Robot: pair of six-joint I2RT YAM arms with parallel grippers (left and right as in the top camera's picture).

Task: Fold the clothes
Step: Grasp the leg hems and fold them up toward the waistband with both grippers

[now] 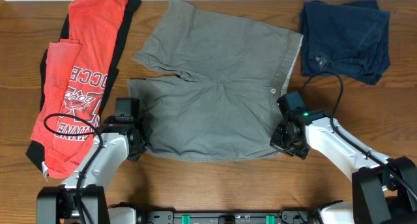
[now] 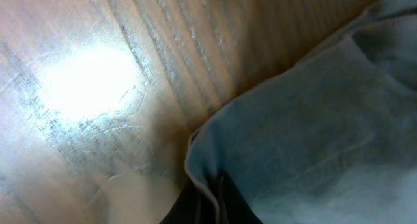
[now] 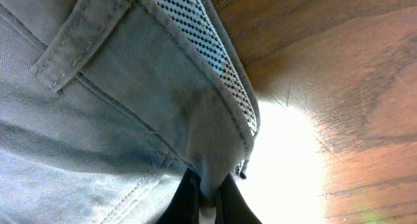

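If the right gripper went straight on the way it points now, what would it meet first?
The shorts: the right gripper is shut on their waistband edge, with more grey cloth ahead. Depth is unclear; the table beneath may be close.

On one brown wooden surface [image 1: 195, 182] lie three clothes: one pair of grey-khaki cotton shorts [image 1: 215, 100], one red T-shirt with white lettering [image 1: 85, 74] and one dark navy folded garment [image 1: 345, 38]. There are two end effectors: the left end effector [image 1: 140, 142] and the right end effector [image 1: 281, 140].
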